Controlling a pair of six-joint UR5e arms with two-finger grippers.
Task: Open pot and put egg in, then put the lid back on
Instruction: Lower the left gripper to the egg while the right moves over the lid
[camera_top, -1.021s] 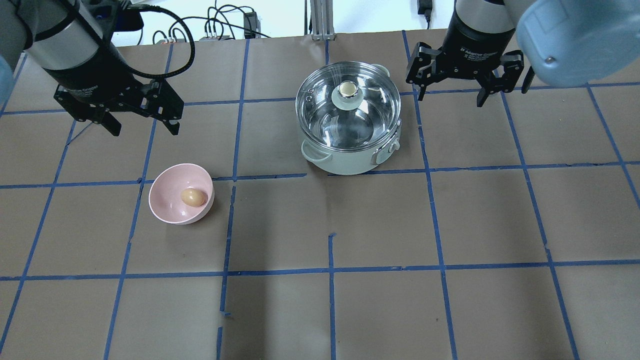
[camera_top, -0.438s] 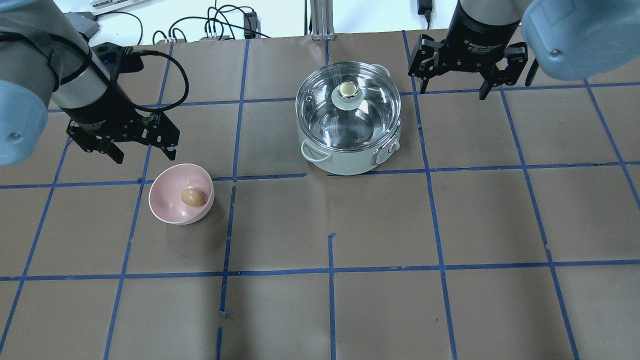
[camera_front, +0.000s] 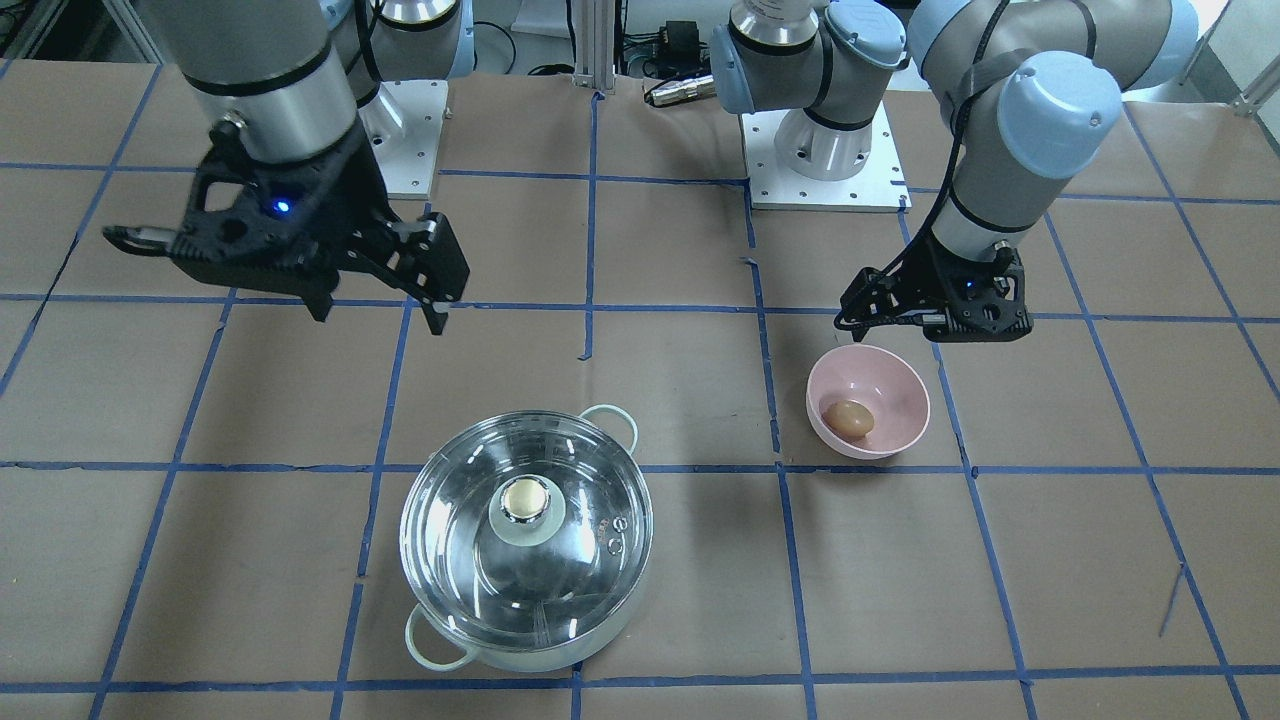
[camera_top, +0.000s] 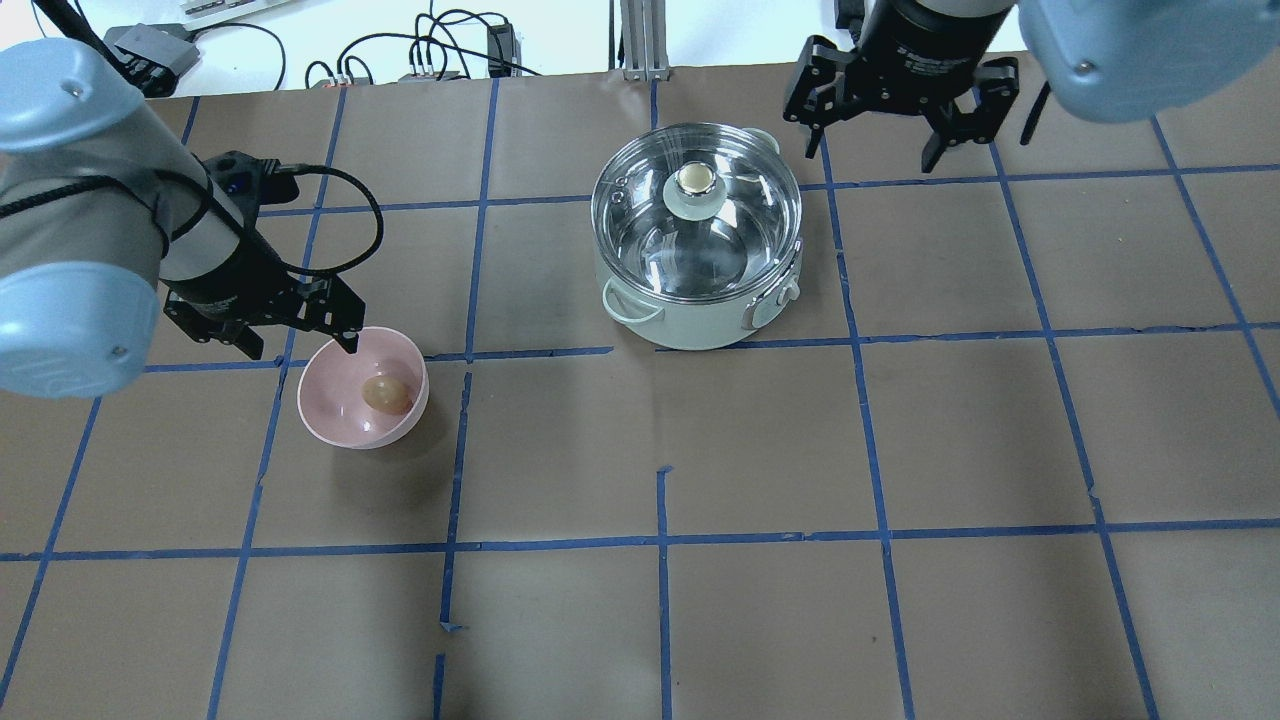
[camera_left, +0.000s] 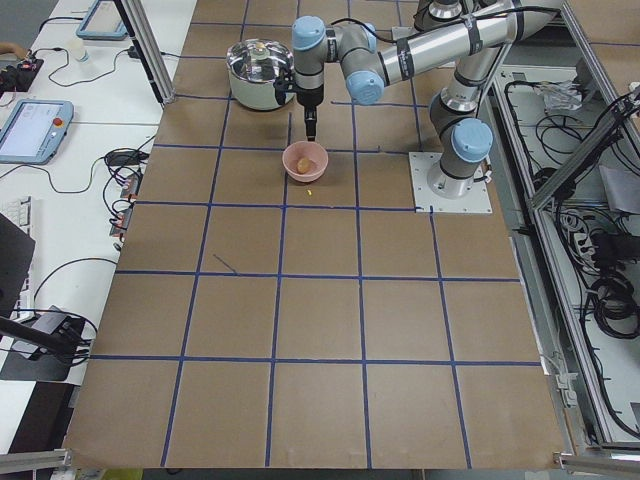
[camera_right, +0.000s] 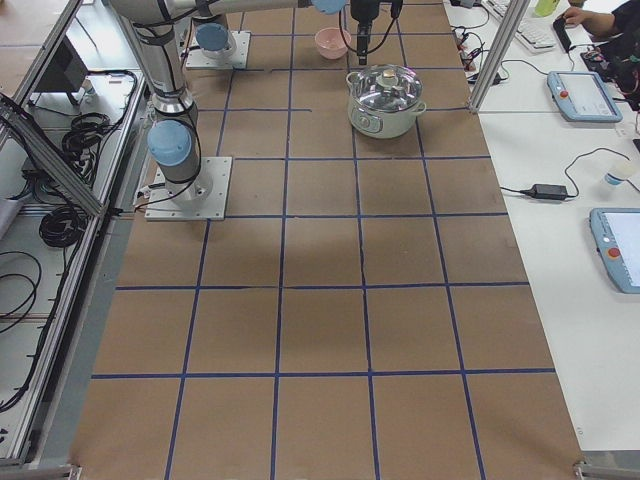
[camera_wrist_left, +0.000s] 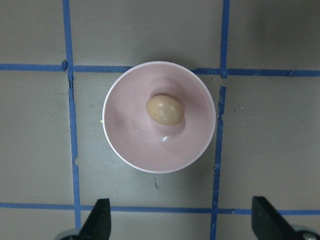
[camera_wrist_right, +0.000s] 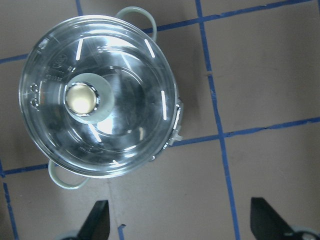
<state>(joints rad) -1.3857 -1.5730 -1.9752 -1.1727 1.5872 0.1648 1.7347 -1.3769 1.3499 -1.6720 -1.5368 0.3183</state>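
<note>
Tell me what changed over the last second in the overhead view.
The left gripper came down to the pink bowl. One finger is now over its rim, and the gripper is open and empty. The right gripper, also open, drifted toward the table's far edge beside the pot. Nothing was grasped or released. The egg, bowl, pot and lid stayed put, lid still on.

The pot (camera_top: 700, 325) has a smooth, pale green outer wall with a satin sheen. Its mirror-bright steel inside shows through the lid (camera_top: 735, 235), clear glossy glass in a polished metal rim. The knob (camera_top: 692, 178) has a cream top on a matt green base. At the left of the overhead view, the bowl (camera_top: 335, 415) looks like smooth pink plastic, and the egg (camera_top: 385, 392) is dull light brown. Matt brown paper covers the table (camera_top: 900, 450), lined with blue tape (camera_top: 662, 600). The left gripper (camera_top: 300, 347) and right gripper (camera_top: 870, 155) are matt black.
</note>
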